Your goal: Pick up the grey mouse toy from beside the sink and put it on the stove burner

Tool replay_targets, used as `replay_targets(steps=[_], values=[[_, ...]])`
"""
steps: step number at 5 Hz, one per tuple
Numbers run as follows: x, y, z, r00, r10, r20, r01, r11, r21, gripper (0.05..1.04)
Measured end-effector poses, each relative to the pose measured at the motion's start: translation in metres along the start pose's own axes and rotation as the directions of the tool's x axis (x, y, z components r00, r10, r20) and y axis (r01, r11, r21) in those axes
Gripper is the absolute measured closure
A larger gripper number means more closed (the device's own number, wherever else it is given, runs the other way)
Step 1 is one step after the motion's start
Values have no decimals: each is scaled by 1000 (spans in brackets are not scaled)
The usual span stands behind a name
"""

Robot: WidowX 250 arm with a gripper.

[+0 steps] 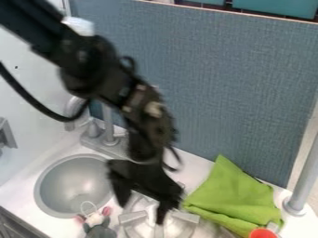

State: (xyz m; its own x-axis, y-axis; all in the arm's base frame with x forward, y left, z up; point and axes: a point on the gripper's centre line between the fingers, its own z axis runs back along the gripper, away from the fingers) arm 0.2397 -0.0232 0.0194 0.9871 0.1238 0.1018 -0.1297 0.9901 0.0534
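In front of a blue-grey panel [217,69], the black arm [87,69] was angled down from the upper left. The green cloth [233,200] was left crumpled on the counter, at the right of the gripper [142,214], with the round sink [76,181] set at the left. The gripper was poised over the burner [185,217], its fingers spread wide and nothing held. A plush mouse [99,230] was placed just beside the sink, and a red object [263,233] near the cloth. No grasp was yet made; all lifting remained undone.
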Motion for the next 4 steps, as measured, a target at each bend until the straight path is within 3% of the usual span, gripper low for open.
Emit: replay_targets(steps=[1,2,4], values=[[0,25,-27,999,45,1,-45,999,21,83],[-3,44,-48,996,87,-31,-86,996,35,83],[-14,74,-74,991,100,-85,-95,994,57,83]])
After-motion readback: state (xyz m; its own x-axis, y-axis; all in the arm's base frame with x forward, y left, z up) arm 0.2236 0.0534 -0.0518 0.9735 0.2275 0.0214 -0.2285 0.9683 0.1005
